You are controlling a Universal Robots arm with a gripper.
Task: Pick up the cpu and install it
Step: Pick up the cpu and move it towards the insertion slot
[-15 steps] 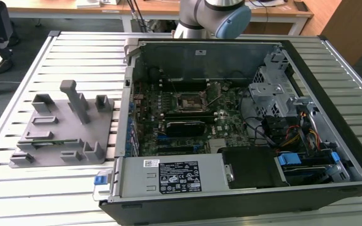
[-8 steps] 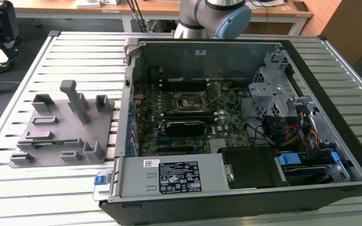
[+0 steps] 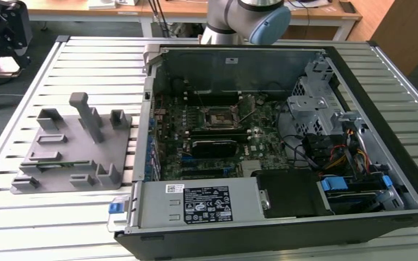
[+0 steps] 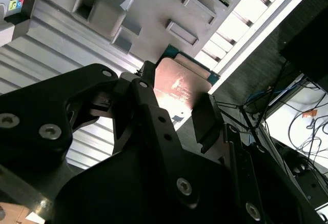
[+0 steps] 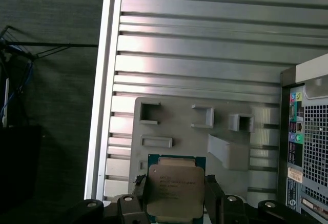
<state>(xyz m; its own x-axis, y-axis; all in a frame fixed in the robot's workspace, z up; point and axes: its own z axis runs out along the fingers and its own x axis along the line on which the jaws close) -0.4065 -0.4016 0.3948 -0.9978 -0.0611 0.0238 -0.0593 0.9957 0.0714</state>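
Off at the exterior view's left, beyond the slatted table's (image 3: 85, 60) edge, my gripper (image 4: 177, 93) pinches the cpu (image 5: 174, 190) by two sides. Pickup looks done; the motherboard socket (image 3: 216, 117), well apart, looks unfilled.

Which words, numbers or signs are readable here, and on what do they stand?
cpu: several printed lines on its metal top, not legible.
Black label on the power supply: too small to read.
White sticker on the case wall: not legible.
Nothing can be quoted.
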